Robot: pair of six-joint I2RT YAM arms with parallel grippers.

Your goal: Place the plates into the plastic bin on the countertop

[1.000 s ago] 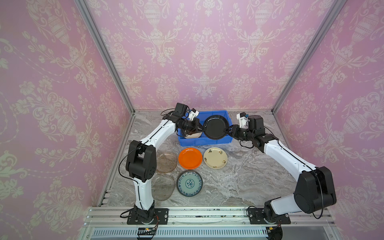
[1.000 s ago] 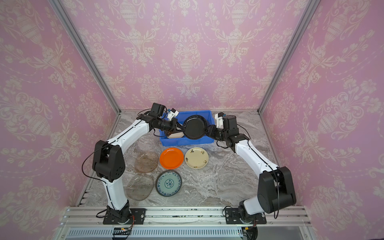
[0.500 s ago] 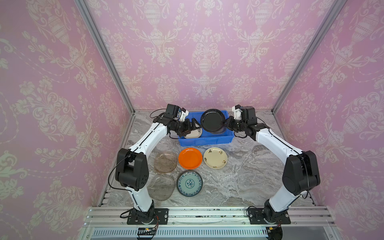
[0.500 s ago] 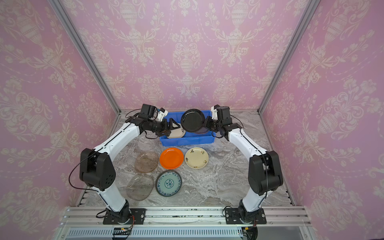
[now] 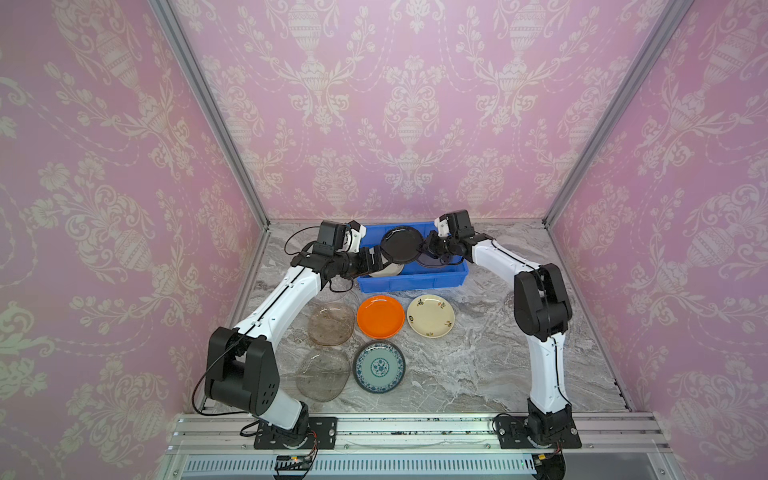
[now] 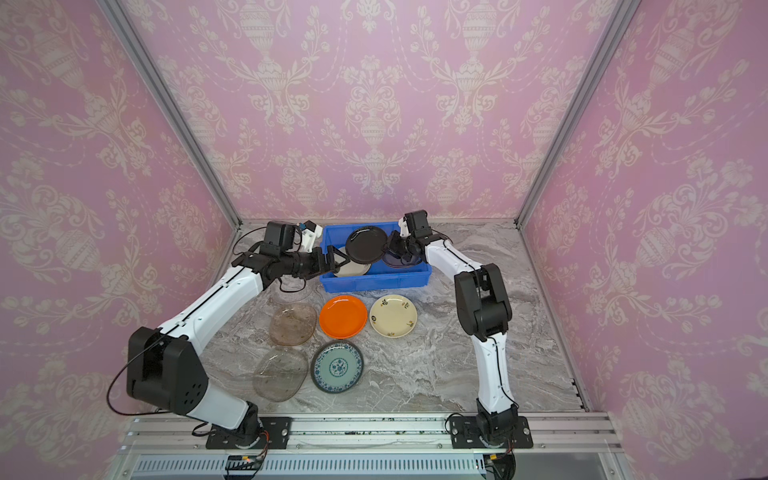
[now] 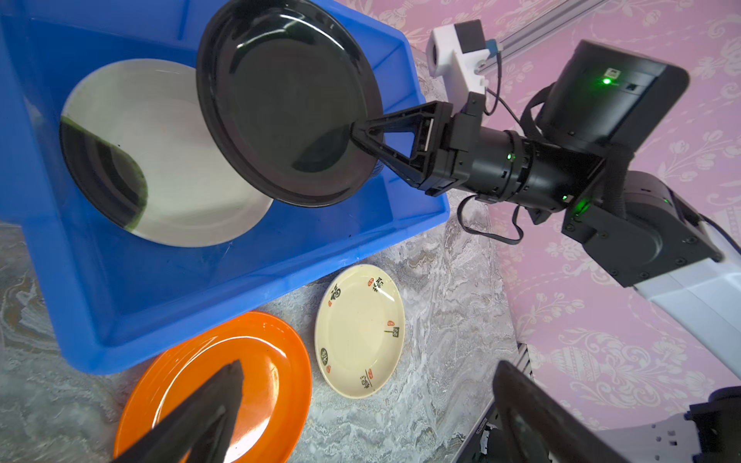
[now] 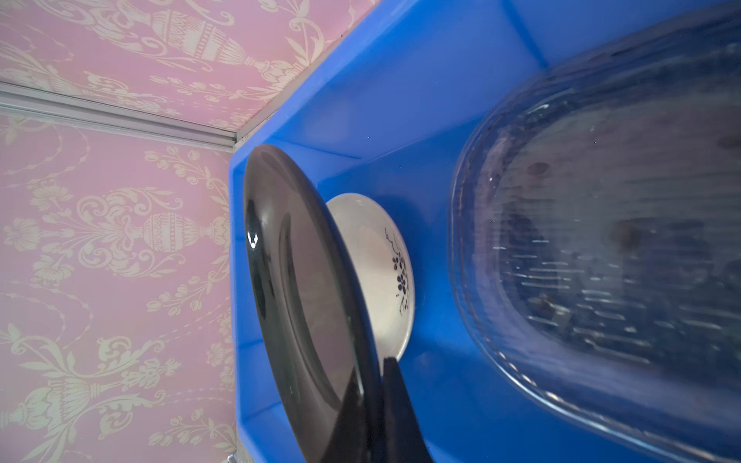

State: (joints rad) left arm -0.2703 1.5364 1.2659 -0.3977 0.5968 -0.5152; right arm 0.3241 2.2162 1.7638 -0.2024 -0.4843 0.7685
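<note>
R claw point(image 7: 357, 134) pinches rim of black plate point(image 7: 288, 100), tilted over blue bin point(image 7: 240, 272), above white plate point(image 7: 168, 160) inside. L claw point(image 6: 334, 261) wide open, empty, by bin edge. Should level + lower onto white plate before release, clear of glass plate point(image 8: 601, 240).

No writing here can be read for certain. The cream plate point(image 7: 359, 330) on the table point(image 7: 441, 320), well apart from the right end effector point(image 7: 356, 134), carries dark brush marks and small red stamps that look like characters, too small to make out.
</note>
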